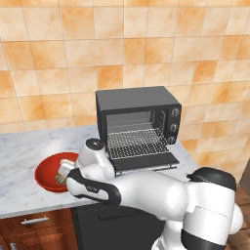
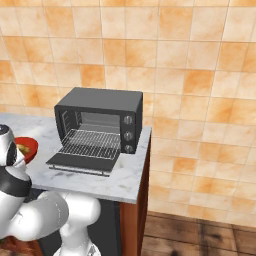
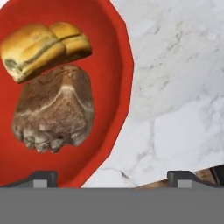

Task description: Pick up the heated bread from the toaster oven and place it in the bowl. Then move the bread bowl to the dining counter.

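We see our gripper spread wide, straddling the bowl rim — heated bread inside, beside the darker bread lump, near the counter's front edge.

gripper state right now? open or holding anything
gripper: open, holding nothing; the golden bread lies free in the bowl beside a darker lump.

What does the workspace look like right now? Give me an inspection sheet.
Surface: marble counter, bare around the things.
Job's things: heated bread lies in the red bowl, beside a darker bread lump; toaster oven door down, wire rack bare.
Clutter: nothing seen.
Grippers: gripper over the bowl's rim, jaws open, holding nothing.
Cables: nothing seen.
Surroundings: orange tiled wall, wooden floor.
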Tool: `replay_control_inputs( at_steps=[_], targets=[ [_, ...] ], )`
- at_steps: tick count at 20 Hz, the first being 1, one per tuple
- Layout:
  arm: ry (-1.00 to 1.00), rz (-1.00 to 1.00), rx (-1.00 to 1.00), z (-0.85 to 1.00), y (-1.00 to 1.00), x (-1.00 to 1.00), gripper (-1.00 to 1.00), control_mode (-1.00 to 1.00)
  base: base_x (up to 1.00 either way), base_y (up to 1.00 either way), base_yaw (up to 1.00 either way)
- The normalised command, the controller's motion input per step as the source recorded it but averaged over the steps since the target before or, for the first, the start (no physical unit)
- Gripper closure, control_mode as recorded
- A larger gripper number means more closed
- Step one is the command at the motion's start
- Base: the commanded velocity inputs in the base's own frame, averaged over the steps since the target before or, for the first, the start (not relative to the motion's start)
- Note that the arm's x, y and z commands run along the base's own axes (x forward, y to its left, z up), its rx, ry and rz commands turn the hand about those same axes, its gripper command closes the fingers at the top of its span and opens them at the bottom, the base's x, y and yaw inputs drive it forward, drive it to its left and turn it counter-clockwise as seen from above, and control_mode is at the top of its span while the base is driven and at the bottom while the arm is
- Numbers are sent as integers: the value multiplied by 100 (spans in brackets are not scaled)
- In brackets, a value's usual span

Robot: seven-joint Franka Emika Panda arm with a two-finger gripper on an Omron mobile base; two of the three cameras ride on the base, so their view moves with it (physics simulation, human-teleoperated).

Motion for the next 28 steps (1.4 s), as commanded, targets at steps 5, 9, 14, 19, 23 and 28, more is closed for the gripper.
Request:
replay_control_inputs(
  at_steps=[5,9,14,19,23,28],
  targets=[
    [5,0,0,-34,16,15,-100,-100,0,0,0],
    [0,0,0,-37,16,18,-100,-100,0,0,0],
    [2,0,-2,-31,23,37,100,-100,0,0,0],
    [1,0,-2,-13,11,34,100,-100,0,0,0],
    [0,0,0,0,1,-1,100,-100,0,0,0],
    [-9,-11,0,13,-40,-64,100,-100,0,0,0]
  ],
)
